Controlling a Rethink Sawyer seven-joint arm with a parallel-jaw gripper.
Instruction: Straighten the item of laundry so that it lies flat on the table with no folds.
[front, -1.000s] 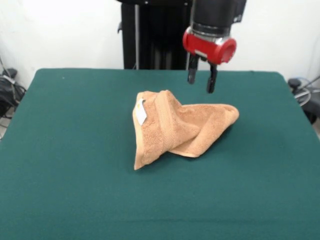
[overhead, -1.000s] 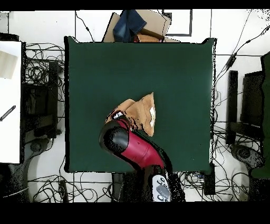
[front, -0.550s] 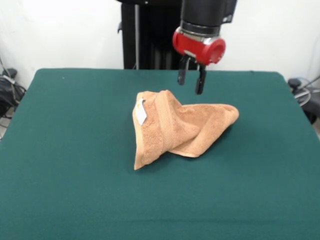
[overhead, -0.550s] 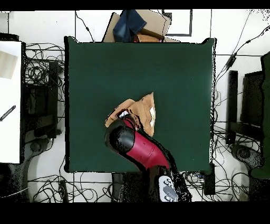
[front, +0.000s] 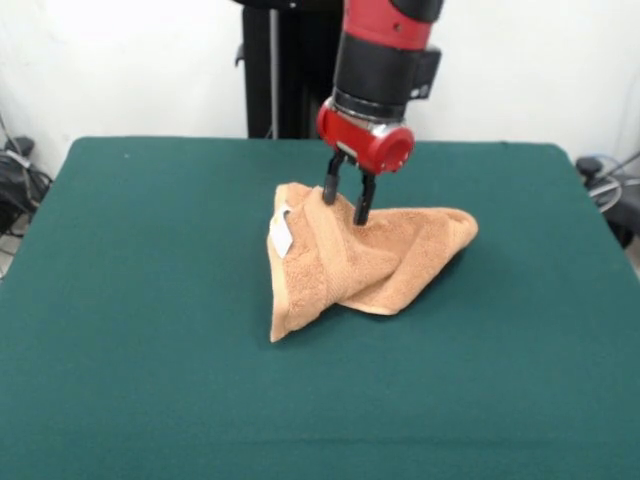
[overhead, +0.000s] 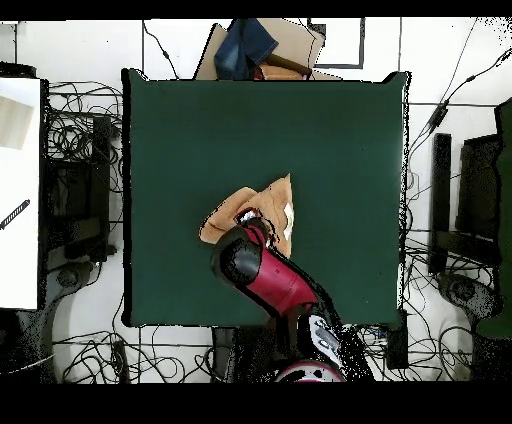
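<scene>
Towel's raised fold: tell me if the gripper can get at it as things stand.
Probably yes. The gripper is open, straddling the top ridge of the towel, with nothing between them on the table.

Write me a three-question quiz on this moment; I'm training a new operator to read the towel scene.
1. True or false: the towel lies flat with no folds.
2. Where is the gripper? A) away at the edge of the table B) at the towel's raised top fold C) out of view
3. Fill in: the white label sits on the towel's ____ side in the front view.

Key: 1 false, it is bunched and folded over. 2 B, fingers apart. 3 left.
</scene>
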